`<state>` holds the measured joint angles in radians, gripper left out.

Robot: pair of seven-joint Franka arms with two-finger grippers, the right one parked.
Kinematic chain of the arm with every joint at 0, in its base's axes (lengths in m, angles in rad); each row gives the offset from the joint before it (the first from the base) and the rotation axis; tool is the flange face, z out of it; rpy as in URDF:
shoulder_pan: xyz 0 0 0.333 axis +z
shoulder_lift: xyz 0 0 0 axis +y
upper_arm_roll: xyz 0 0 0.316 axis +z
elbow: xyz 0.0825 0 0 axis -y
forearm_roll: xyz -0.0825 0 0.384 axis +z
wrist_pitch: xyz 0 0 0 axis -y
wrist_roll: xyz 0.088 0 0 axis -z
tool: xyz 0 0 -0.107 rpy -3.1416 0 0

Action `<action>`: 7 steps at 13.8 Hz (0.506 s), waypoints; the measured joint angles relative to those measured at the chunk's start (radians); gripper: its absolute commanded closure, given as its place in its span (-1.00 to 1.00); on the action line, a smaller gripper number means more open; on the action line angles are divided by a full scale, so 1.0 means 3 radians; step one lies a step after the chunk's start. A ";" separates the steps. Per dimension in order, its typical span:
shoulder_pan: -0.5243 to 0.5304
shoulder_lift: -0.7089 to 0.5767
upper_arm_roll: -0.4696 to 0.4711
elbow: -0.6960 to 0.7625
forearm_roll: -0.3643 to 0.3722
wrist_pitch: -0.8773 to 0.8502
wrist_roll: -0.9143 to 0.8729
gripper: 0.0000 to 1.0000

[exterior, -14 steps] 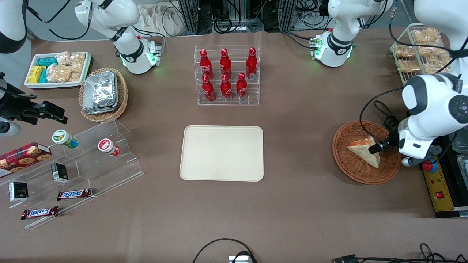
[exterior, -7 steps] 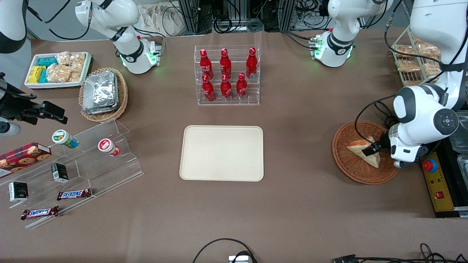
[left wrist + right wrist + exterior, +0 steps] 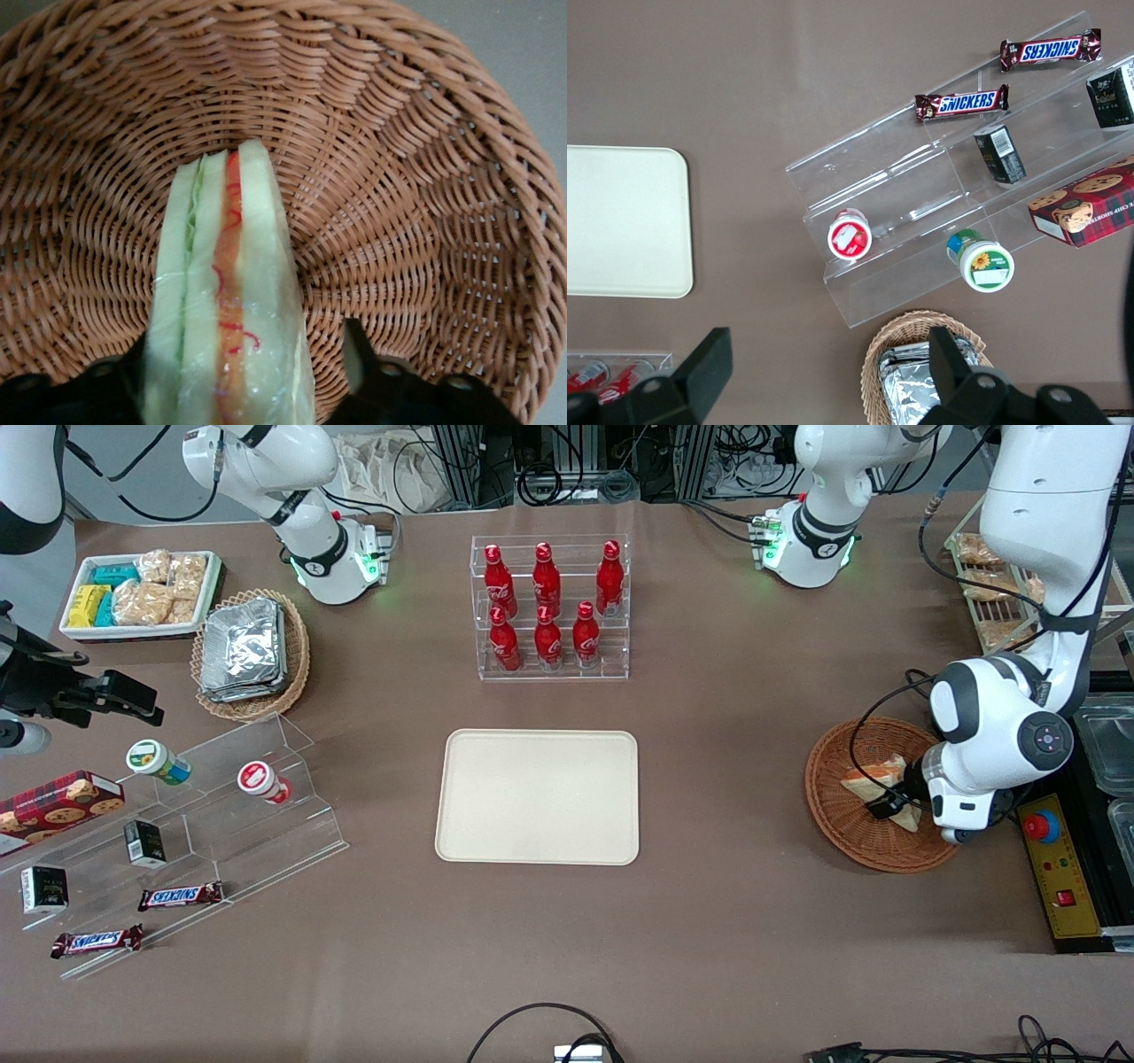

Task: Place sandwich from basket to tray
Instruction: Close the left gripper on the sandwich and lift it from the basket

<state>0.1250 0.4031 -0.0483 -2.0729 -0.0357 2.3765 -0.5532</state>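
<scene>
The sandwich (image 3: 873, 776), a wrapped wedge of pale bread with orange-red and green filling, lies in the reddish-brown woven basket (image 3: 842, 828) toward the working arm's end of the table. The left gripper (image 3: 891, 804) is down in the basket, open, with one finger on each side of the sandwich. In the left wrist view the sandwich (image 3: 226, 301) runs between the dark fingers (image 3: 365, 372) over the basket weave (image 3: 416, 204), and a small gap shows beside one finger. The cream tray (image 3: 536, 797) lies bare at the table's middle.
A clear rack of red bottles (image 3: 549, 607) stands farther from the front camera than the tray. A control box with a red button (image 3: 1044, 825) sits beside the basket. A wire rack of snack bags (image 3: 992, 584) is at the working arm's end. An acrylic stand with snacks (image 3: 213, 815) lies toward the parked arm's end.
The left arm has lowered over the basket. Its gripper has moved from the sandwich's edge to straddle the sandwich, nearer the front camera. The sandwich has hardly moved.
</scene>
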 measured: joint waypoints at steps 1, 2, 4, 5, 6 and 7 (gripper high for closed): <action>0.0000 -0.0011 -0.0007 0.0014 0.0006 0.0008 0.0021 1.00; -0.0002 -0.0024 -0.0016 0.0034 0.0007 0.0010 0.0068 1.00; -0.0004 -0.0043 -0.0033 0.0095 0.0007 -0.0002 0.0138 1.00; -0.0004 -0.0062 -0.0038 0.0153 0.0007 -0.0087 0.0157 1.00; -0.0004 -0.0096 -0.0039 0.0228 0.0007 -0.0249 0.0181 1.00; -0.0004 -0.0135 -0.0039 0.0322 0.0007 -0.0426 0.0217 1.00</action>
<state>0.1237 0.3626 -0.0601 -1.9762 -0.0335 2.2486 -0.4880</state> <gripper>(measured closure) 0.656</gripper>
